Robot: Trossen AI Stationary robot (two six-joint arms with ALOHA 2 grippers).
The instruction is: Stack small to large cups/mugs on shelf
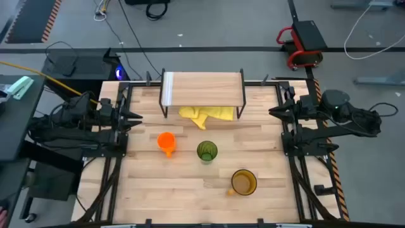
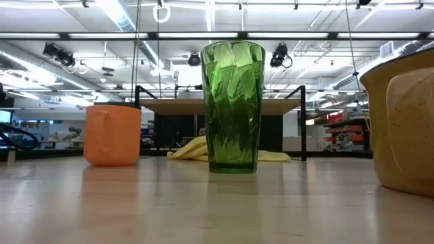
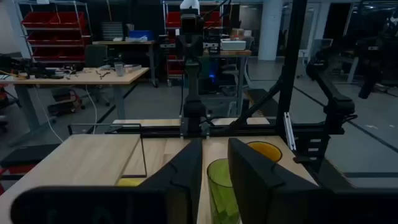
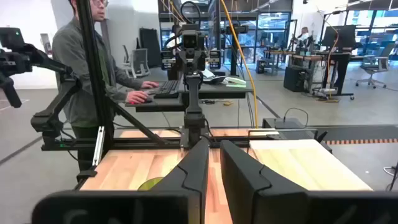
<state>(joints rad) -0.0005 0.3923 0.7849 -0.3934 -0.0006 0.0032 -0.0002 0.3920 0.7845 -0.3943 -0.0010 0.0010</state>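
A: Where are the cups?

B: All three stand loose on the table in front of the shelf (image 1: 202,87): orange mug (image 1: 166,142), green tumbler (image 1: 207,151), amber mug (image 1: 243,182) nearest the front. Nothing is stacked yet.

A: And the arms?

B: Parked at the sides. The left gripper (image 3: 214,163) and right gripper (image 4: 213,163) look slightly parted, empty, probably awaiting a start.

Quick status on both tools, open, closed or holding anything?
Left tool: open, empty, parked at the table's left edge.
Right tool: open, empty, parked at the right edge.
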